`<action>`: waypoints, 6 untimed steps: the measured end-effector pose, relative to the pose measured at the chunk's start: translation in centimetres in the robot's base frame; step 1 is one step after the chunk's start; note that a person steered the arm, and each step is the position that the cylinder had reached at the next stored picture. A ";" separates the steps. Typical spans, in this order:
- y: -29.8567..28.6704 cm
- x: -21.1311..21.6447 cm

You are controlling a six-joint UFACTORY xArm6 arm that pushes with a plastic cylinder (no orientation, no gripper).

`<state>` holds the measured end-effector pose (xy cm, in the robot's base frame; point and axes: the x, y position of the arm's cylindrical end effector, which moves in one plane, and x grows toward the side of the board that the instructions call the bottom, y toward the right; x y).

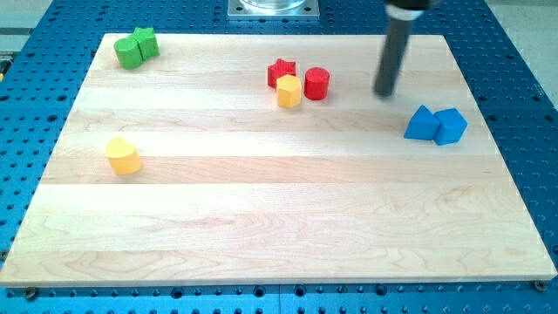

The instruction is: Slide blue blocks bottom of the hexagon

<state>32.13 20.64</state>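
Observation:
Two blue blocks lie touching at the view's right: a blue triangular block [421, 124] and a blue cube-like block [451, 126]. The yellow hexagon [289, 91] sits near the top centre, touching a red star [281, 71] above it and a red cylinder [316, 84] to its right. My tip [384, 93] is down on the board, above and to the left of the blue blocks, a short gap away, and to the right of the red cylinder.
A yellow rounded block [124, 156] lies at the left. A green cylinder [129, 52] and a green star [146, 41] sit touching at the top left corner. The wooden board [261, 227] rests on a blue perforated table.

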 end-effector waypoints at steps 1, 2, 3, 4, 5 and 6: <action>12.9 2.4; 12.0 4.8; 8.4 9.7; 6.6 10.6; -5.2 7.4; -8.6 7.5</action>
